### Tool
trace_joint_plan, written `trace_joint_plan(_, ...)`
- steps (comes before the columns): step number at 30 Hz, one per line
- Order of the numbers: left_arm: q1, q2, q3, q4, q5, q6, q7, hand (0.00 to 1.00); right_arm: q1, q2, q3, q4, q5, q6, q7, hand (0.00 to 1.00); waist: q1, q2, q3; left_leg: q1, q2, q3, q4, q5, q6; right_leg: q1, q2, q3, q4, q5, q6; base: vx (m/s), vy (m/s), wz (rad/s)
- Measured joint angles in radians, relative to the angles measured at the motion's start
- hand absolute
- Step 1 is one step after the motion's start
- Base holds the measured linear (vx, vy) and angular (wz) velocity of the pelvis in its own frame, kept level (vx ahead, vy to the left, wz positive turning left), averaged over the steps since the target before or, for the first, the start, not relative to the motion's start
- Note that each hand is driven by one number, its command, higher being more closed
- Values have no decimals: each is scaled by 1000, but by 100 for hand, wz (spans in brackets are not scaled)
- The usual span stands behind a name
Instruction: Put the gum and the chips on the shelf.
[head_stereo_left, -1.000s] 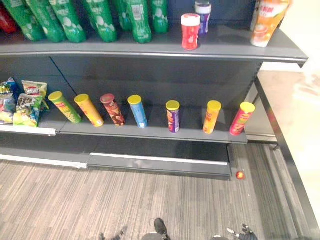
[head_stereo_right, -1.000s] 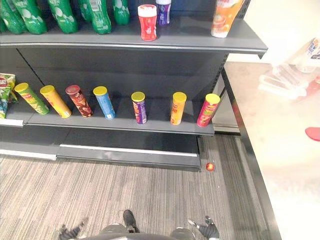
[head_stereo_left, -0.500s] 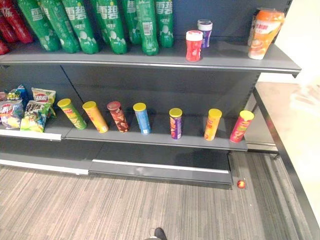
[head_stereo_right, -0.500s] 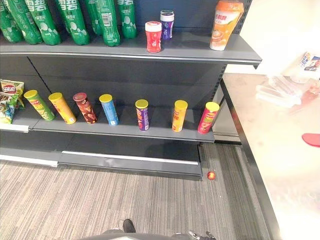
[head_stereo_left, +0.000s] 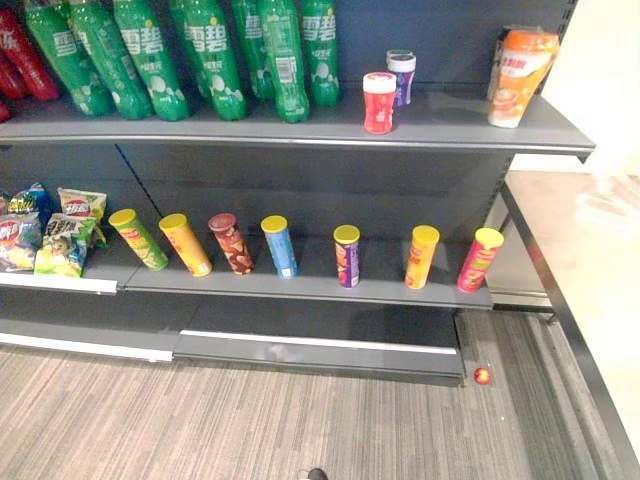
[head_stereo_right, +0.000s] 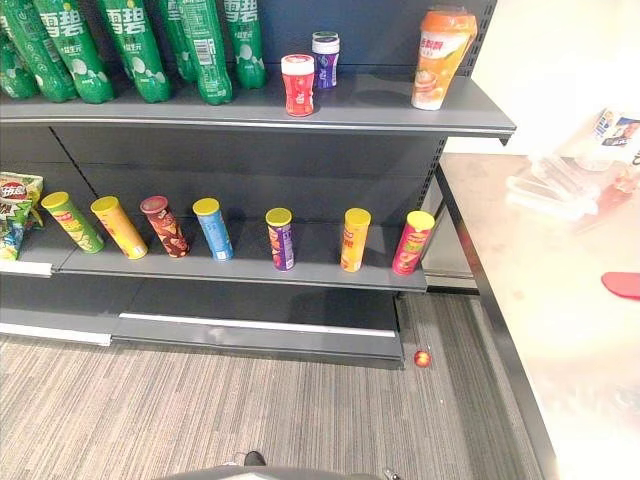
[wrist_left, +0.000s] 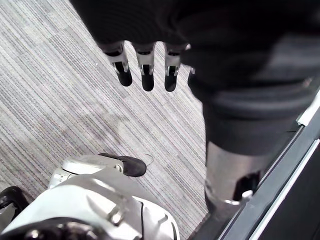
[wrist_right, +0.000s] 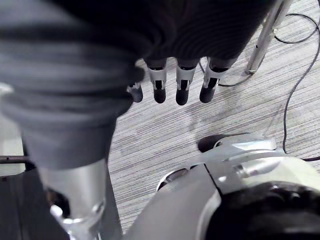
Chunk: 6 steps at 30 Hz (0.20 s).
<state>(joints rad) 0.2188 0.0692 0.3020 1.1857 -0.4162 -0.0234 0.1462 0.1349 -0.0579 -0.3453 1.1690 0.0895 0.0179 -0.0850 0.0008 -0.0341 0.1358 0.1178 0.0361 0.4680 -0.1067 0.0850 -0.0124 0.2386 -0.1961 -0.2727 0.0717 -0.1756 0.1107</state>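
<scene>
Striped grey carpet (head_stereo_left: 250, 420) is running up to the dark shelf (head_stereo_left: 300, 130). Red gum jar (head_stereo_left: 379, 102) and purple gum jar (head_stereo_left: 401, 78) are standing on the shelf's upper board. Chip cans (head_stereo_left: 347, 256) are standing in a row on its lower board. Left hand (wrist_left: 146, 75) and right hand (wrist_right: 182, 87) are hanging over the carpet before the shelf, fingers straight, holding nothing. Judgement: both items are looking placed, and nothing appears left to do.

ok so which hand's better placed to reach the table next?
Right, probably. The table runs along the robot's right side, with the shelf ahead. Both the left hand and right hand hang open and empty over the floor, so side alone decides.
</scene>
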Motion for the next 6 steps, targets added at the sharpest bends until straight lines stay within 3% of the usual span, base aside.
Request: trace_joint_plan(6, 0, 10, -26, 4, 5, -8, -23, 0, -8, -1, -3, 25, 8, -10, -1, 0, 0, -5, -4, 1, -8, -9, 0, -6, -1, 9, -5, -9, -6, -3, -5, 44, 7, 5)
